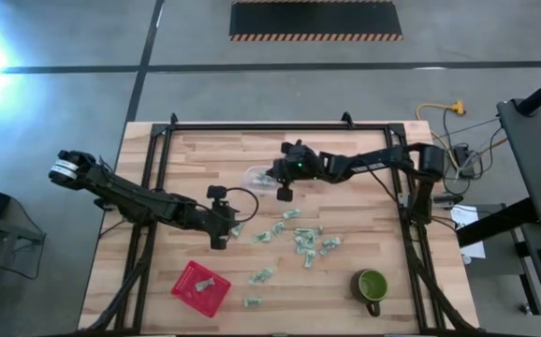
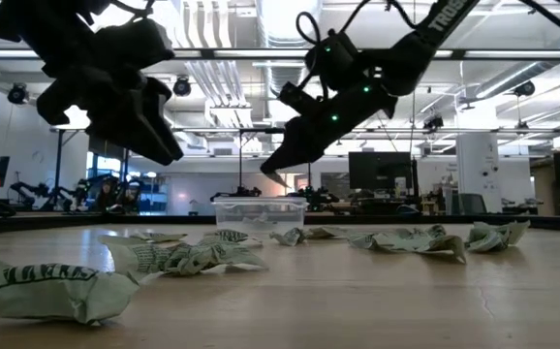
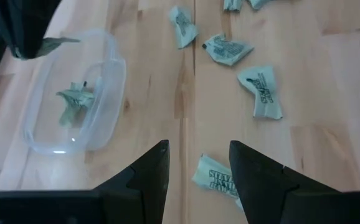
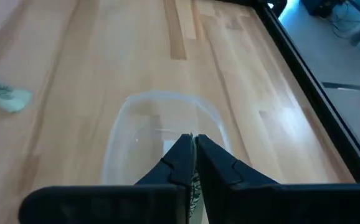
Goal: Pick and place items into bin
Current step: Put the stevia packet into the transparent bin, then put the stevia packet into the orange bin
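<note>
Several small pale green-and-white wrapped items [image 1: 294, 236] lie loose on the wooden table. A clear plastic bin [image 1: 255, 176] stands at the table's far middle with one item [image 3: 74, 99] lying inside. My right gripper [image 1: 269, 174] hangs just above the bin [image 4: 161, 124], shut on another item. My left gripper [image 3: 195, 165] stands open near the table's middle, above an item [image 3: 214, 177] that lies on the wood between and beyond its fingertips. My right gripper pinches an item between its two fingers; a strip of it [image 4: 194, 186] shows in the slit between them. One end [image 3: 58, 42] sticks out beside the fingertips. The fingers slant down from the table's right side. The item is lifted clear, over the bin.
A red basket [image 1: 200, 287] with one item in it sits near the front left. A green mug [image 1: 372, 285] stands at the front right. A black frame [image 1: 280, 126] runs along the table's far edge and sides.
</note>
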Robot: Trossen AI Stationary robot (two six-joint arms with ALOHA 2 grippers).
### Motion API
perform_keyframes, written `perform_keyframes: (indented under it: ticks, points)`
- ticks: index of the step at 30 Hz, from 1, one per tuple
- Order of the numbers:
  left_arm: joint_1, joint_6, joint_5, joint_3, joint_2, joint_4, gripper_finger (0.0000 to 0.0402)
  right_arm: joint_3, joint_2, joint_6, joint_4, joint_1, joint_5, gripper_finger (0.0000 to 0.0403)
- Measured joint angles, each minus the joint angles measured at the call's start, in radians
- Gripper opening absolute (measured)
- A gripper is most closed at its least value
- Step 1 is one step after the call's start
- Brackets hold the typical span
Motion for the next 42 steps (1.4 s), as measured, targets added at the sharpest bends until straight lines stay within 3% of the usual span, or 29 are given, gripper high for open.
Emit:
perform_keyframes:
  ticks: [4, 12, 16, 29, 35, 42]
  points:
    - [0.000, -0.002, 0.027, -0.004, 0.000, -0.003, 0.0151, 0.030, 0.000, -0.025, -0.051, -0.006, -0.014, 0.0047]
    - [0.000, -0.030, 0.030, -0.004, 0.000, -0.006, 0.0151, 0.031, -0.006, -0.032, -0.074, -0.013, -0.017, 0.0156]
    - [0.004, -0.051, 0.083, -0.005, 0.000, -0.081, 0.0151, 0.023, -0.031, -0.080, -0.130, -0.001, -0.017, 0.0189]
    - [0.072, -0.364, 0.185, 0.022, 0.066, -0.122, 0.0151, -0.095, -0.255, -0.075, -0.264, 0.071, -0.033, 0.0201]
    - [0.125, -0.387, 0.311, 0.075, 0.173, -0.111, 0.0151, -0.204, -0.441, -0.070, -0.266, 0.110, -0.035, 0.0201]
    - [0.135, -0.233, 0.315, 0.198, 0.343, -0.231, 0.0151, -0.330, -0.687, -0.069, -0.238, 0.158, -0.034, 0.0201]
